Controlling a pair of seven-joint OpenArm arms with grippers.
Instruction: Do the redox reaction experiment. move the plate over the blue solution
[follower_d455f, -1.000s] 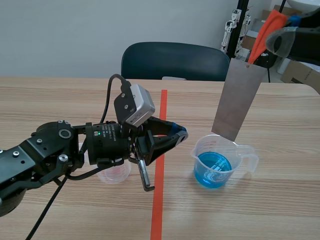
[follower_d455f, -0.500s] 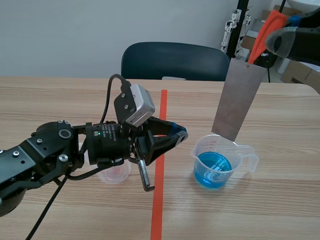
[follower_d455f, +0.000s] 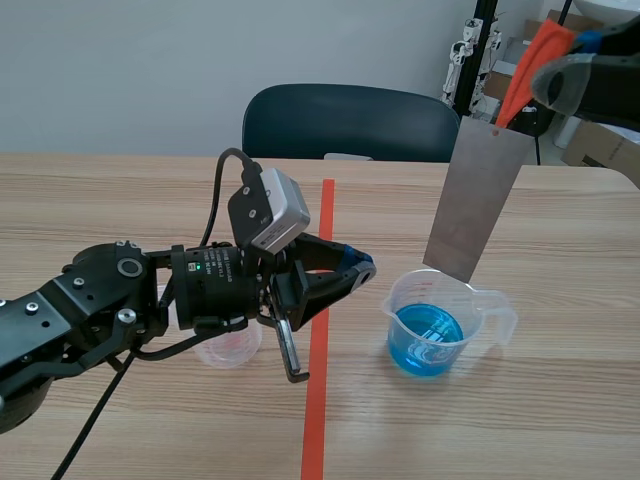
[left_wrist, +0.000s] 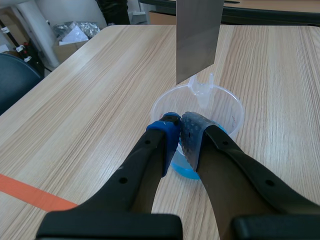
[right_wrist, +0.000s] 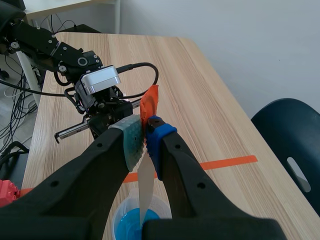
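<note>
Lighting is bright, even and diffuse, coming from overhead. The beaker (follower_d455f: 440, 325) and the left arm (follower_d455f: 110, 300) cast soft, faint shadows on the worktop (follower_d455f: 560, 400). The plate (follower_d455f: 475, 195) reflects dully. In the scene view the right pincer (follower_d455f: 545, 75) is out of focus. In both wrist views the finger bases nearest the lens are soft.

Plate (follower_d455f: 477, 195): thin grey metal sheet, matt, faintly brushed. Beaker (follower_d455f: 440, 322): clear smooth plastic, glossy; blue solution (follower_d455f: 425, 338) inside shines. Small cup (follower_d455f: 228, 345) at the beaker's 9 o'clock: clear plastic. Table (follower_d455f: 560, 400): pale wood grain, matt. Left gripper (left_wrist: 179, 129): matt black plastic, pads (left_wrist: 192, 131) dotted, rubbery.
</note>
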